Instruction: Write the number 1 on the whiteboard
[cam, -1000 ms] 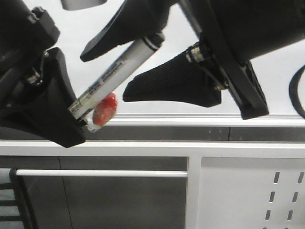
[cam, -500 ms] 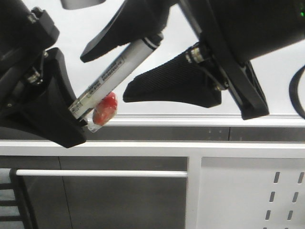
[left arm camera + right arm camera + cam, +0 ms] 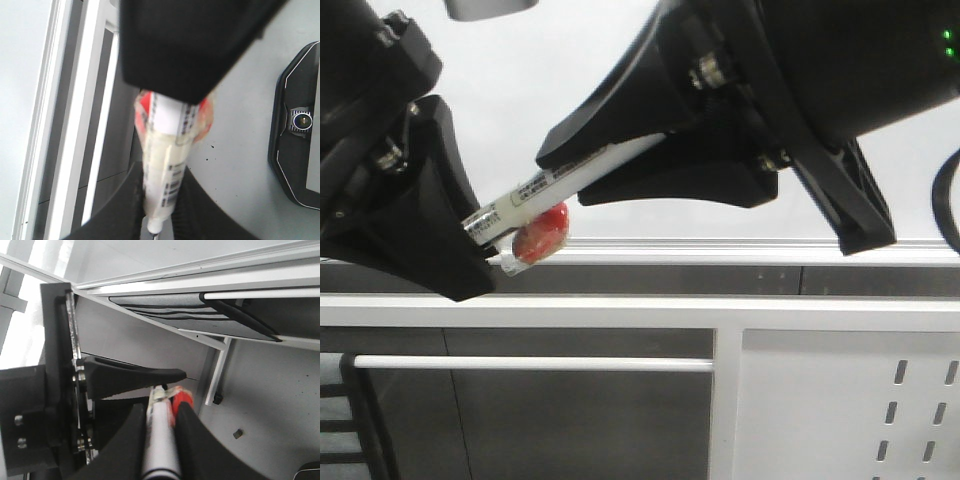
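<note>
A white marker (image 3: 550, 185) with a printed label slants in the air before the whiteboard (image 3: 520, 80), which has a silver bottom rail (image 3: 720, 250). A red piece in clear wrap (image 3: 542, 232) clings to the marker's lower end. My left gripper (image 3: 485, 250) is shut on that lower end, as the left wrist view shows, with the marker (image 3: 167, 165) between its fingers. My right gripper (image 3: 620, 165) is shut on the marker's upper barrel (image 3: 161, 440), the red piece (image 3: 182, 399) just past its fingertips. No number 1 shows on the board.
Below the rail sit a white frame bar (image 3: 530, 363) and a white perforated panel (image 3: 850, 400). A black cable (image 3: 945, 190) loops at the right edge. A black camera device (image 3: 297, 125) lies on a grey speckled surface (image 3: 240, 125).
My right gripper's fingers, spread apart around the marker earlier, have closed onto its barrel. The marker now lies a little flatter. My left gripper has barely moved.
</note>
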Robot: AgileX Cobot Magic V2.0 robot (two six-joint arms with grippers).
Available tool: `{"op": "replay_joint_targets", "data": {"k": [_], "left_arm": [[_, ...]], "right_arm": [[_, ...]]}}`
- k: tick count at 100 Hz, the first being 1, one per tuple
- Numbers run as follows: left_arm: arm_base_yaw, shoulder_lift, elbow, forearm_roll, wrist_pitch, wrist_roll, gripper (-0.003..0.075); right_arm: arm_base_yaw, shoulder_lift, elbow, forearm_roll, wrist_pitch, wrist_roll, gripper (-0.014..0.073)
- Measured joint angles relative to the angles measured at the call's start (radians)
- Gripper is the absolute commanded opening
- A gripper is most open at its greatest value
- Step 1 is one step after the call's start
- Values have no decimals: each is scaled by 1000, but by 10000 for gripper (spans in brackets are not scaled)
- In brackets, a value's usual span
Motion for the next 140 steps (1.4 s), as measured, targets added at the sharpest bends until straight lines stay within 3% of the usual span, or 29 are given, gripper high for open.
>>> {"op": "replay_joint_targets", "data": {"k": [26, 33, 46, 55, 75, 91, 106, 119, 140], "left_arm": [[0, 0, 0, 2, 0, 0, 12], [0, 0, 0, 2, -2, 0, 111], [0, -34, 0, -18, -31, 0, 398], [-1, -87, 0, -29, -45, -4, 477], [-1, -252, 0, -66, -48, -10, 417], [-1, -411, 10, -113, -72, -72, 242], [-1, -593, 111, -124, -247, -217, 115], [-1, -740, 248, -127, -393, -314, 83], [33, -902, 384, -127, -493, -367, 81]], "right_arm": [[0, 0, 0, -1, -2, -4, -61], [0, 0, 0, -1, -4, -18, -61], [0, 0, 0, -4, -4, -54, -61], [0, 0, 0, -37, -18, -73, -61], [0, -35, 0, -155, -85, -86, -61], [2, -102, 0, -361, -101, -88, -59], [62, -197, 7, -620, -122, -91, -50], [173, -291, 71, -763, -187, -94, -49], [332, -388, 198, -785, -428, -157, -50]]}}
